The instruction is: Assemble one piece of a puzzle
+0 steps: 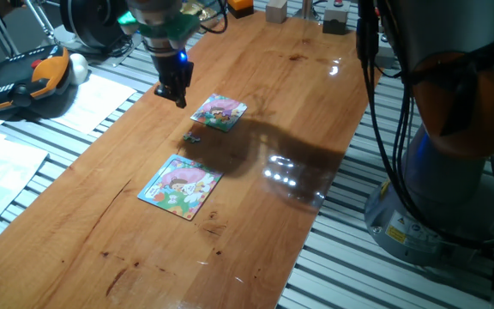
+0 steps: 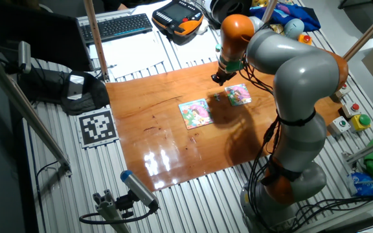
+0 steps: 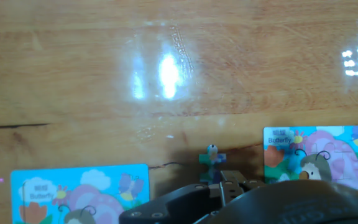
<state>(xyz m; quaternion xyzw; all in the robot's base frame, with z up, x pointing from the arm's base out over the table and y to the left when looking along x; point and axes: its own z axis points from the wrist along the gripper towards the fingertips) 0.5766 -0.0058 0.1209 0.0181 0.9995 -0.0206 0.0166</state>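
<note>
The piece (image 3: 211, 163) lies loose on the bench (image 1: 316, 103) between both puzzles, clear for grasping; gripper (image 1: 177, 93) hovers above, fingers shut.

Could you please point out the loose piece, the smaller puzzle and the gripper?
piece (image 3: 211, 163), hand view, its middle.
smaller puzzle (image 1: 219, 112), one fixed view, centre of its picture.
gripper (image 1: 178, 99), one fixed view, between its fingertips.
</note>
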